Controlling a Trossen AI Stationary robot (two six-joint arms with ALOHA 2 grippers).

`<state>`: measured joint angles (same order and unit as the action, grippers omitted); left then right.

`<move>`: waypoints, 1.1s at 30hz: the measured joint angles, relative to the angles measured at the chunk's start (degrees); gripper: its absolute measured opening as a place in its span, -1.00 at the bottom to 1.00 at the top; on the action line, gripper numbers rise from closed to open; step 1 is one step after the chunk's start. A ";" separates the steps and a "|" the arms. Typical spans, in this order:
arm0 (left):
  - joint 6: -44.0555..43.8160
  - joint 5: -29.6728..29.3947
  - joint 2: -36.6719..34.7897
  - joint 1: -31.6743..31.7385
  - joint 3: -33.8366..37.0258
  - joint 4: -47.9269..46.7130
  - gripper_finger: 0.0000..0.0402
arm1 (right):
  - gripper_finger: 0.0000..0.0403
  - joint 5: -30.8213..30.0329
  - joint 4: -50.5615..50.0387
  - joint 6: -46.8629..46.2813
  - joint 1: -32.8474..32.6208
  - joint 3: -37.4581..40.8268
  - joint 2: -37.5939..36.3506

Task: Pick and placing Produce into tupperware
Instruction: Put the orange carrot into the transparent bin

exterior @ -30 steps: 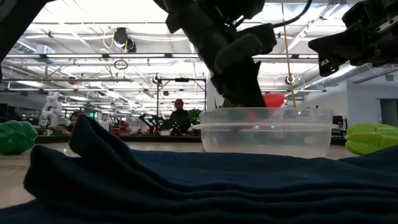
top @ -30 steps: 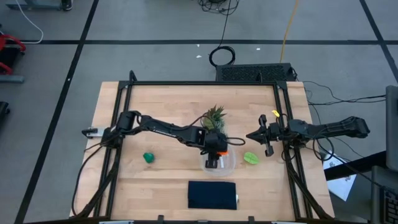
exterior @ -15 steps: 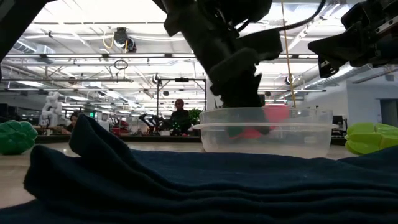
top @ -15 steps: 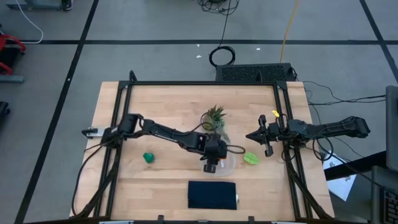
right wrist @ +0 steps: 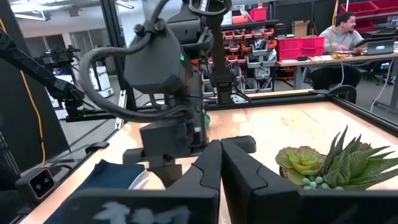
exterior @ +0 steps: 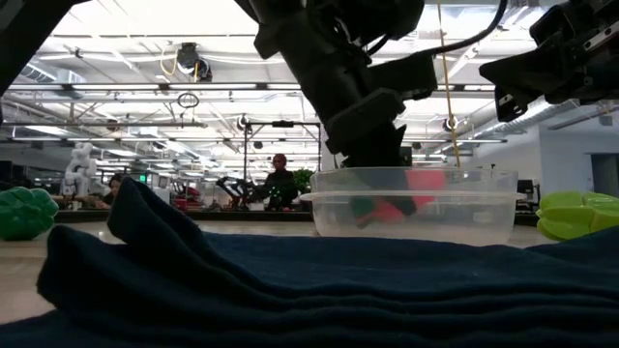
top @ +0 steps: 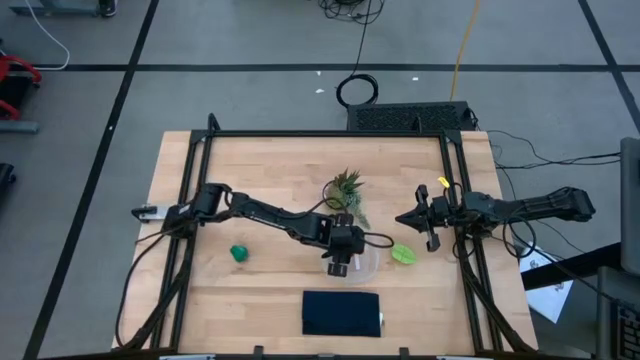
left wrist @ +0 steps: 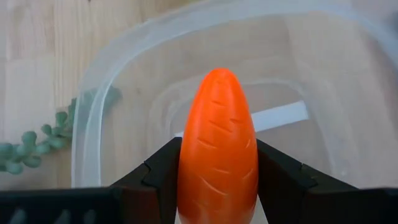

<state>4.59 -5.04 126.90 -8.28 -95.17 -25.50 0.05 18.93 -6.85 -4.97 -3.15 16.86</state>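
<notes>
From above, the left gripper [top: 340, 262] reaches down into the clear tupperware [top: 366, 266] near the table's front middle; the dark green piece [top: 239, 253] and the lime-green piece [top: 403, 254] lie on the wood at either side. The right gripper [top: 402, 219] hangs near the table's right edge, fingers pressed together. At table height, the orange carrot [exterior: 408, 193] shows inside the container. The left wrist camera shows its fingers [left wrist: 163, 180] clamped on the carrot above the container's floor.

Two dark jointed arms [top: 270, 212], looped black cables, chunky matte wrist housing — blunt black claw fingers [left wrist: 161, 177]
</notes>
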 joint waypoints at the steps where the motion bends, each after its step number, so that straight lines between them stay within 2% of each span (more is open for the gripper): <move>1: 0.10 0.01 0.00 0.03 0.48 0.09 -0.15 | -1.00 0.00 -0.02 0.00 0.01 0.01 0.00; 17: 0.87 0.94 -0.01 0.05 2.83 2.06 -0.14 | -1.00 0.04 -0.07 0.02 0.02 0.01 0.00; 27: 0.93 1.75 -0.01 0.05 2.83 2.19 0.14 | -1.00 0.04 -0.10 0.02 0.00 0.00 0.00; 33: 3.12 1.73 -1.09 0.05 2.92 2.04 0.19 | -1.00 0.04 -0.10 0.02 0.01 0.00 0.00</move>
<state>7.71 -3.31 125.81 -8.23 -92.25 -23.46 0.10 18.83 -6.83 -4.97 -3.15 16.86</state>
